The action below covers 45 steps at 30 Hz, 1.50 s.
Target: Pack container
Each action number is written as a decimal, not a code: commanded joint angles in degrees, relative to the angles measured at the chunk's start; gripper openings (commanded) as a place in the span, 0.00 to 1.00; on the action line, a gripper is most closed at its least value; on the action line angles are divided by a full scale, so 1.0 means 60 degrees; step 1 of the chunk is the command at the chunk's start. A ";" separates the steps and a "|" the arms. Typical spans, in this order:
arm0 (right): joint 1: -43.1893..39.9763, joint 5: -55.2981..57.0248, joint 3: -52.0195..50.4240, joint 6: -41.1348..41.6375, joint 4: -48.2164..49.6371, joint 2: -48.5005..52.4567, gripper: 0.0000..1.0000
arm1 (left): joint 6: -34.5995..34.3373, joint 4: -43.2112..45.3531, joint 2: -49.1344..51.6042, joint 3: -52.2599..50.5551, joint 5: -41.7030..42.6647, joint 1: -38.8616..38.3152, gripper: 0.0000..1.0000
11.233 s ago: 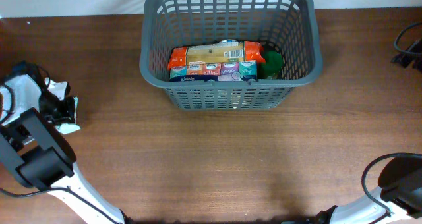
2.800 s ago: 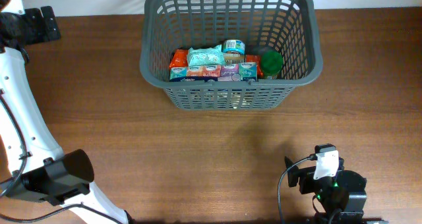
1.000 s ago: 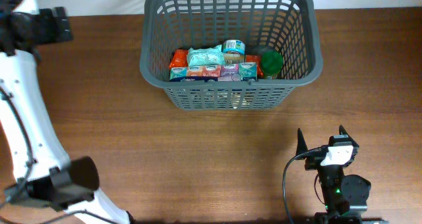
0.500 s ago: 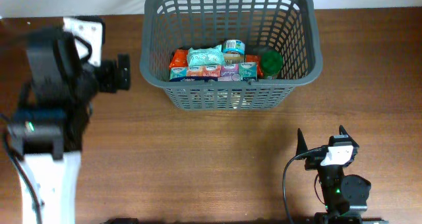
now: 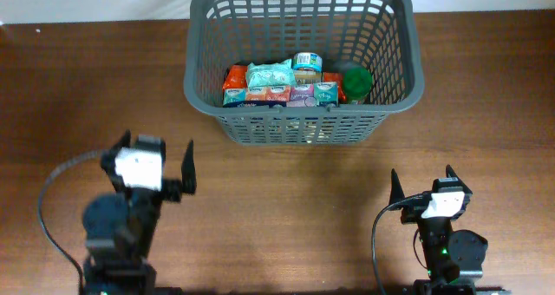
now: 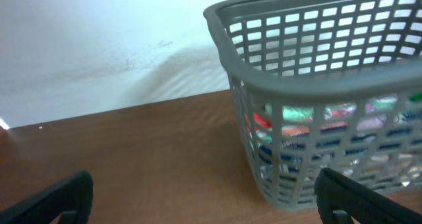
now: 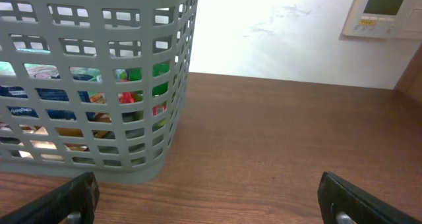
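Both left pincer (image 5: pixel 159 142) and right pincer (image 5: pixel 421 172) are held wide and empty, well apart from the large dark grey slotted plastic basket (image 5: pixel 303 130). Packing is judged done.

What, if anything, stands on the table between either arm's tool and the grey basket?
Nothing visible does. Only bare table lies between the open left tool and the basket, and likewise between the open right tool and the basket.
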 commanded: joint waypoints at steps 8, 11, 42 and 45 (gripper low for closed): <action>0.0069 0.0149 -0.0084 0.0007 -0.0015 -0.0087 0.99 | -0.0051 0.0109 -0.3129 -0.2809 0.0131 -0.0044 0.99; 0.0069 0.0149 -0.0084 0.0007 -0.0015 -0.0087 0.99 | -0.0051 0.0113 -0.3475 -0.3217 0.0131 -0.0033 0.99; 0.0069 0.0149 -0.0084 0.0007 -0.0015 -0.0087 0.99 | -0.0055 0.0047 -0.4688 -0.4441 0.0062 -0.0036 0.99; 0.0069 0.0149 -0.0084 0.0007 -0.0015 -0.0087 0.99 | -0.0055 0.0047 -0.4688 -0.4441 0.0062 -0.0036 0.99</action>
